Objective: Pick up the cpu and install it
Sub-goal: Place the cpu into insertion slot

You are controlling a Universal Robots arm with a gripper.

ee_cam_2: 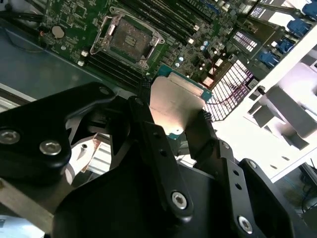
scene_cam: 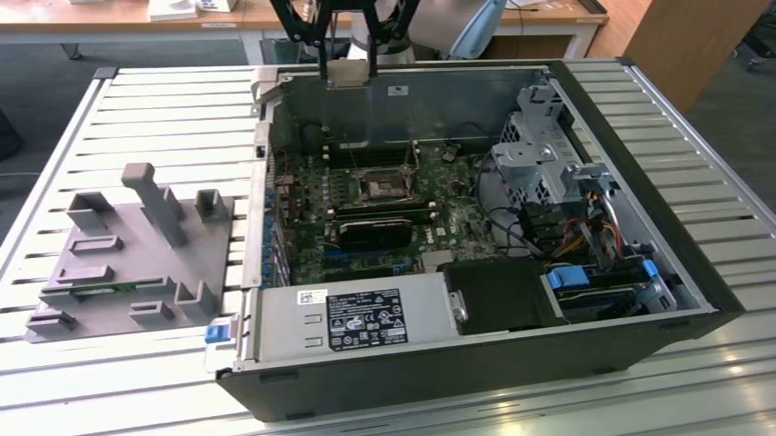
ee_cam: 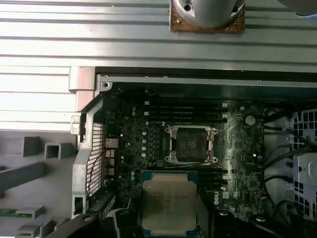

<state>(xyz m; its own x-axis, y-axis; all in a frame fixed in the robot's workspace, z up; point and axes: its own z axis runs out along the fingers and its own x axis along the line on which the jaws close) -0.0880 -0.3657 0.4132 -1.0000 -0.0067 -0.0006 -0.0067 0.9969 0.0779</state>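
Hand (ee_cam_2: 174,118) grips cpu (ee_cam_2: 171,96) by its edges above socket (ee_cam_2: 130,38); skewed or offset seating likely bends pins.

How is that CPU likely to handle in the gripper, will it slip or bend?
The cpu looks like a flat, rigid plate, so it probably won't flex. Its smooth metal lid, pinched at the edges by the gripper, could slip or tilt. Thin and small, it is likely light but fragile.
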